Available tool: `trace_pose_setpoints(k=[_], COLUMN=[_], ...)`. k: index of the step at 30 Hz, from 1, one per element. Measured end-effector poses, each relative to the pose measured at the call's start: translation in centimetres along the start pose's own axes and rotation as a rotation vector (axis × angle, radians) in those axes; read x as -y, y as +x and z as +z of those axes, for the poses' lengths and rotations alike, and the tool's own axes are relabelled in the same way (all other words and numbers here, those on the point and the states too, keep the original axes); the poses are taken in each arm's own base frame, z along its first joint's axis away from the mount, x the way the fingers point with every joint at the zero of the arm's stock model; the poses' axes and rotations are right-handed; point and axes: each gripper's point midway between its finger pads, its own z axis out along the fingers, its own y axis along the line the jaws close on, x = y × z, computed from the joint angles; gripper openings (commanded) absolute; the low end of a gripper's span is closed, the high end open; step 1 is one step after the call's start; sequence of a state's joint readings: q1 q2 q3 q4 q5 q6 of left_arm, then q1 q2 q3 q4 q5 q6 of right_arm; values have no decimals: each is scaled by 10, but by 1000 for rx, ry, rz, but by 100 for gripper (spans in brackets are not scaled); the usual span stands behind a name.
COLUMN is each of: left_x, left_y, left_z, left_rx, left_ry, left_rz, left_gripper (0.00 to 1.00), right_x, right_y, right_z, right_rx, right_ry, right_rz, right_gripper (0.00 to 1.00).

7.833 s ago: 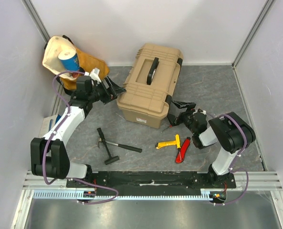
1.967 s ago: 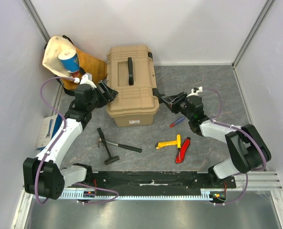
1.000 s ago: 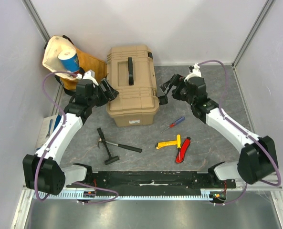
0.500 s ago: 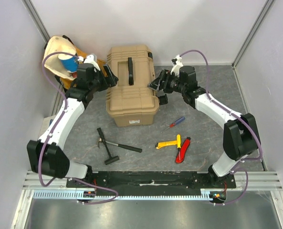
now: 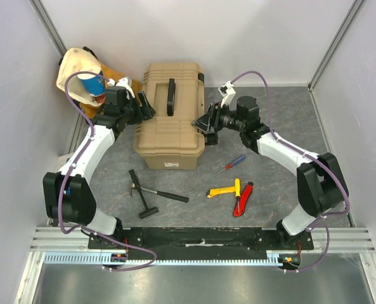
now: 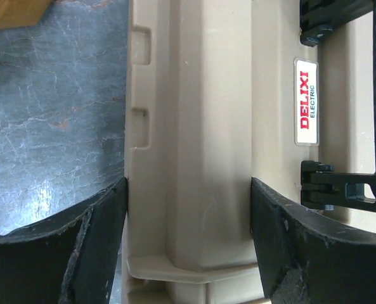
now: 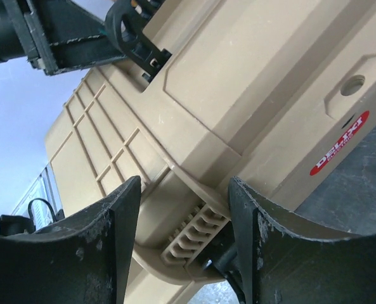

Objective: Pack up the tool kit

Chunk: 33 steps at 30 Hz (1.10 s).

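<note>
The tan toolbox [image 5: 168, 126] stands shut at the back middle, its black handle [image 5: 170, 96] on top. My left gripper [image 5: 143, 105] grips the lid's left edge [image 6: 188, 190]; its fingers [image 6: 92, 247] flank a raised ridge. My right gripper [image 5: 207, 124] is part shut on the box's right side, its fingers [image 7: 105, 247] on either side of a ribbed latch [image 7: 197, 231]. On the floor in front lie the black hammer [image 5: 151, 193], the red-blue screwdriver [image 5: 231, 164], the yellow-handled tool [image 5: 226, 189] and the red knife [image 5: 243, 199].
A yellow-cream cloth bag [image 5: 77, 66] with a blue-and-white can [image 5: 94, 82] in it leans in the back left corner. A flat white object [image 5: 64, 168] lies by the left wall. Walls close in on three sides; the arm bases sit on the near rail [image 5: 194, 237].
Both grippers have closed in on the toolbox from either side. The box, first skewed at the back right, now stands square and has shifted a little left and nearer.
</note>
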State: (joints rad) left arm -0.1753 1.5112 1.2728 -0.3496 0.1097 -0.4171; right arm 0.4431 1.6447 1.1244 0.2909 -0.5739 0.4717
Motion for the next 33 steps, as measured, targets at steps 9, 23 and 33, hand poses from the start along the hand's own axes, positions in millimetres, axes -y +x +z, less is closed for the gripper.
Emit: trace_pose_setpoints(k=[9, 23, 33], left_x=[-20, -17, -17], left_y=[31, 9, -43], left_z=[-53, -61, -33], left_rx=[102, 98, 93], left_ry=[-21, -69, -15], left_rz=[3, -5, -69], left_gripper=[75, 99, 94], right_x=[-70, -20, 69], right_y=[48, 3, -57], right_z=[-15, -33, -32], right_rx=[-95, 26, 310], right_ry=[-85, 164, 187], right_rz=[-39, 138, 446], right_gripper=[64, 98, 98])
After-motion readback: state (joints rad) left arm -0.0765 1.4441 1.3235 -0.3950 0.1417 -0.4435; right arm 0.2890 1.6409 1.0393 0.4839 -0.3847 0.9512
